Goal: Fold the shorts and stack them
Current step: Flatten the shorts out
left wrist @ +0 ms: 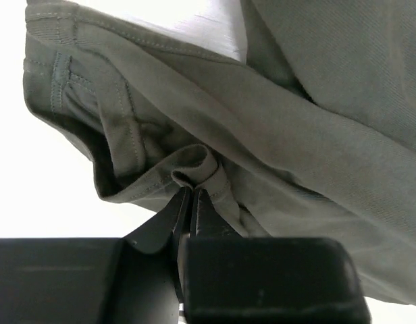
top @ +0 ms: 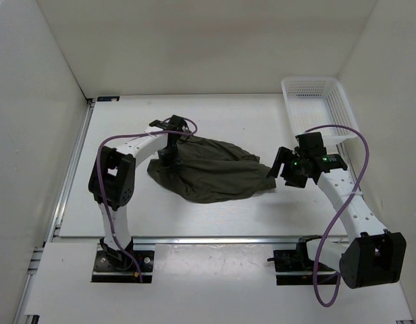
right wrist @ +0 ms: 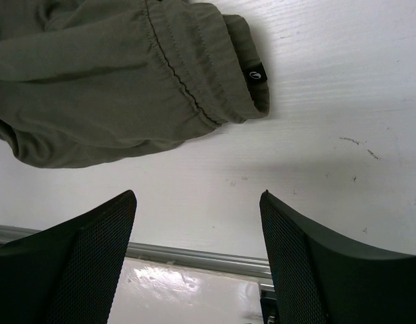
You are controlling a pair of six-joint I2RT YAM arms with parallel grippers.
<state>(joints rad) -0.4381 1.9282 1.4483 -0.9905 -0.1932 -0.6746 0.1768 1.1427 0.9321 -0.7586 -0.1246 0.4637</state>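
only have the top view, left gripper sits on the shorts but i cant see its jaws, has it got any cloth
Observer: Yes. The left wrist view shows the left gripper shut on a small bunched fold of the shorts, pinched at the very tips.
Operator: and the right one, touching fabric
Observer: No. The right gripper is open over bare table; the cloth lies ahead of its fingers, apart from them.
Operator: which part lies there
Observer: A stitched band end with a small black tag; hem or waistband, I cannot tell.
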